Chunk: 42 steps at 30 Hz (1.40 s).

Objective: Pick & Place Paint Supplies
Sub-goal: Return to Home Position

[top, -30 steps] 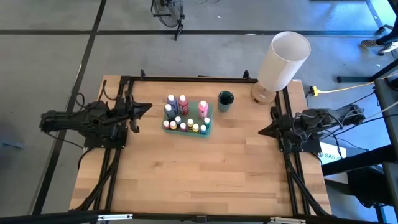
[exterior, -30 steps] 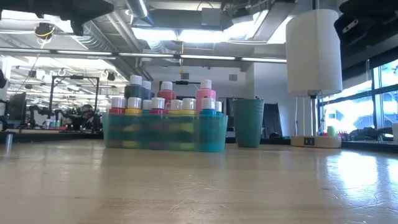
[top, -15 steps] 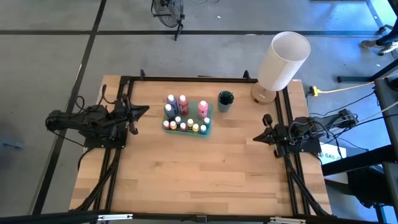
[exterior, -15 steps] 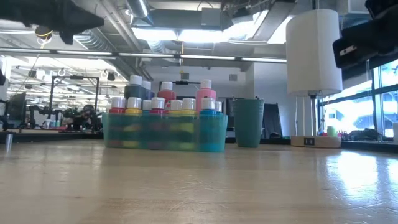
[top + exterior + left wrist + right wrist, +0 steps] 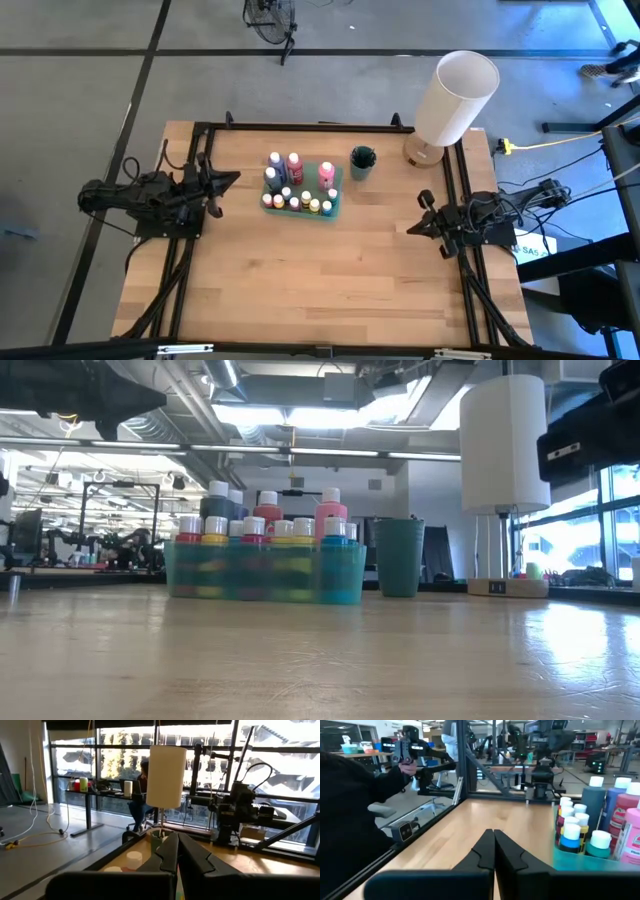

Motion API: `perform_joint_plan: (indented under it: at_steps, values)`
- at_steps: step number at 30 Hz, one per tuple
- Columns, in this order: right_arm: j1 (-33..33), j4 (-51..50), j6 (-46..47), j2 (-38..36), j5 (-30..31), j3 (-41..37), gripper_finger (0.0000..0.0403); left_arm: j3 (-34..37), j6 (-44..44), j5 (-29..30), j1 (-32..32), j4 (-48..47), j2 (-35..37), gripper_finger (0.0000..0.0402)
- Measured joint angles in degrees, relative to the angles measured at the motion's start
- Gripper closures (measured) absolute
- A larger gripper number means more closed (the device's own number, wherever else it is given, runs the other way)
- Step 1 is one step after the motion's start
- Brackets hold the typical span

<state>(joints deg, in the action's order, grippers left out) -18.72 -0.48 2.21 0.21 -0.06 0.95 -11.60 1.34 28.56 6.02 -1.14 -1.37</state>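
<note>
Several white-capped paint bottles (image 5: 297, 186) in pink, red, blue and yellow stand upright in a teal tray (image 5: 337, 203) at the table's far middle; the low view shows the bottles (image 5: 262, 530) in the tray (image 5: 340, 580). A dark teal cup (image 5: 362, 161) stands right of the tray. My left gripper (image 5: 236, 176) hovers shut at the table's left edge, pointing toward the tray. My right gripper (image 5: 411, 228) hovers shut near the right edge, also pointing inward. In the right wrist view the shut fingers (image 5: 492, 845) aim past the bottles (image 5: 580, 827).
A big white cylinder lamp (image 5: 455, 97) stands on a wooden base at the far right corner. A black frame (image 5: 300, 126) runs along the table's far, left and right sides. Bare wood (image 5: 310, 280) fills the table's near half. A person shows beyond the table (image 5: 350, 805).
My right gripper has moved toward the table's near edge and a little inward toward the table's left, staying shut. My left gripper has shifted slightly toward the near edge. The bottles and tray have stayed put.
</note>
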Motion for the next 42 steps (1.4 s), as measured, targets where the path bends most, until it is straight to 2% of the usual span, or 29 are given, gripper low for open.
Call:
perform_joint_plan:
  at_steps: [8,12,19,23,29,31,37,42]
  values:
    - [0.0,0.1,0.1,0.1,-0.2,0.0,0.0403,0.3,1.7,-1.4,0.0,0.4,0.0,0.0400]
    - [0.0,0.1,-1.4,0.2,-0.7,0.0,0.0403,5.2,3.9,-1.9,0.0,7.8,-0.1,0.0399]
    - [0.0,0.2,-3.1,0.2,-0.8,0.0,0.0403,11.1,1.1,-5.1,0.0,16.8,-0.1,0.0399]
    - [0.0,0.3,-3.1,0.2,-0.8,0.0,0.0403,11.1,0.7,-5.5,0.0,16.0,-0.1,0.0400]
    - [0.0,0.3,-4.5,0.2,-0.7,0.0,0.0403,11.1,-3.5,-9.1,0.0,14.5,-0.1,0.0400]
    - [0.0,0.3,-4.9,0.2,-0.6,0.0,0.0403,11.1,-3.5,-9.5,0.0,13.6,-0.1,0.0399]
    - [0.0,0.2,-5.3,0.2,-0.6,0.0,0.0403,11.1,-1.2,-15.2,0.0,6.6,-0.1,0.0400]
    - [0.0,0.1,-4.6,1.0,-0.1,0.0,0.0403,11.1,0.3,-16.3,0.0,3.8,-0.2,0.0399]
